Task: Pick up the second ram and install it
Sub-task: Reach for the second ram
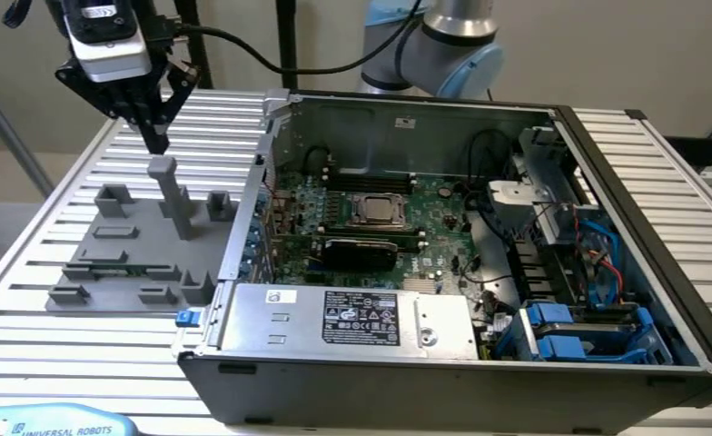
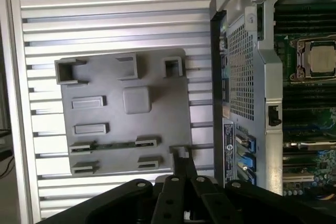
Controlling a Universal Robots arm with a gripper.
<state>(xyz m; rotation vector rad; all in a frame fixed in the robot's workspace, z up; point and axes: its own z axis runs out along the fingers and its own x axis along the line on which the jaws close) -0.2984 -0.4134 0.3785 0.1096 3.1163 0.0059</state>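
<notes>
At the exterior view's left, a table (image 1: 41,354) of ribbed, pale metal slats carries a flat, matte grey plastic fixture plate (image 1: 95,245) studded with square blocks, low clips and one tall rectangular post (image 1: 172,200). The second ram (image 1: 123,270), a thin green board stick, stands on its long edge in the plate's clips near the front edge. In the wrist view it runs between two pairs of grey holders (image 2: 115,146). Above the post hangs the black gripper (image 1: 157,145). Its slim fingers are pressed together into a single point with nothing between them, and they are well apart from the ram. The wrist view shows the same closed tips (image 2: 181,157) over the plate's edge, beside the ram's end but not touching it. Just beside the plate stands an open computer case (image 1: 453,372) of dull grey sheet steel with a perforated side panel. Inside it lie a green motherboard (image 1: 435,263) with a square, shiny processor (image 1: 378,211) in its socket, long black slots, and a silver boxy power supply (image 1: 331,318) bearing a printed label. Toward the exterior view's right, the case holds looping black cables, thin red and blue wires (image 1: 605,254), and glossy blue plastic drive caddies (image 1: 568,331). Behind the case rises the robot arm (image 1: 459,45), smooth silver and light blue.
</notes>
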